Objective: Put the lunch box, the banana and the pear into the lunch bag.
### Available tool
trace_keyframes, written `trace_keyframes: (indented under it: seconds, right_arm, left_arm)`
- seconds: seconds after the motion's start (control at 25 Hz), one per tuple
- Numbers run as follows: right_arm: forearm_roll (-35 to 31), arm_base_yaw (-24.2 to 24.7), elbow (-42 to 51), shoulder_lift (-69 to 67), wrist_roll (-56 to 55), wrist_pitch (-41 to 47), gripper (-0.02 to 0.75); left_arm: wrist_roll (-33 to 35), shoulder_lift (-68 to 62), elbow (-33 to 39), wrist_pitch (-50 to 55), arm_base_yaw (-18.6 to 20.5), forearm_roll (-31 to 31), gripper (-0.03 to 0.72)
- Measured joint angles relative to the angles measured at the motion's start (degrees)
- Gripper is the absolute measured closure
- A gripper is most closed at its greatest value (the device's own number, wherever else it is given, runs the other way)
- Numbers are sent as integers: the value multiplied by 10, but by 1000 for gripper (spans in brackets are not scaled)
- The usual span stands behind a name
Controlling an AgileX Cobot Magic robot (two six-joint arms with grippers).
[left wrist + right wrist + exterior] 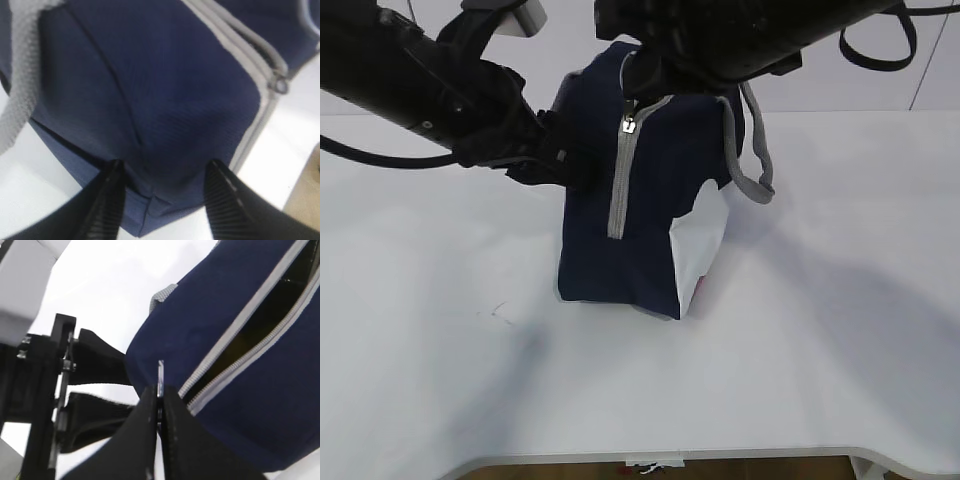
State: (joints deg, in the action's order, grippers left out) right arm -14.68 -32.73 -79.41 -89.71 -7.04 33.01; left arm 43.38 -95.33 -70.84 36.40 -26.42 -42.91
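Zipping the lunch bag: brace with the left, pull with the right

Holding the lunch bag (pixel 640 220) steady is my first concern here. It stands upright near the middle of the white counter (pixel 440 380), its long axis running away from the exterior camera, the white corner panel (pixel 700 250) at the near right. The grey zipper strip (pixel 620 180) climbs the near end face and runs over the top, where the right wrist view shows the teeth parted and a dark gap inside. I cannot see the lunch box, banana or pear anywhere, so I judge they are inside already and closing is the step in hand.

My left hand (pixel 162 200) is spread, its 2 fingers straddling the left edge of the bag; I cannot tell if they press the fabric. My right hand (pixel 160 405) is pressed together, pinching a thin metal tab that I take to be the zipper pull (pixel 160 377).

To do this well, I would draw the pull straight along the zipper line, not upward, so the soft bag does not lift or tip. The left hand should squeeze gently as a brace. The grey handle (pixel 750 160) dangles close and could snag.
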Motion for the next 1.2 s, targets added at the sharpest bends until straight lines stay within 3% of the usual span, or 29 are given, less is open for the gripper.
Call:
trace_keyframes:
  seconds: [0.2,0.28,0.84,1.2]
  right_arm:
    - [-1,0,0,0,0,2,724]
    - [6,0,0,-1,1,2,724]
    - [110,0,0,-3,3,-41,724]
    - [120,14,-25,-12,2,-46,724]
  left_arm:
    - [5,-17,0,-7,0,-8,632]
    - [5,-20,0,-7,0,-6,679]
    - [5,1,0,60,0,76,692]
    - [5,21,0,129,0,131,692]
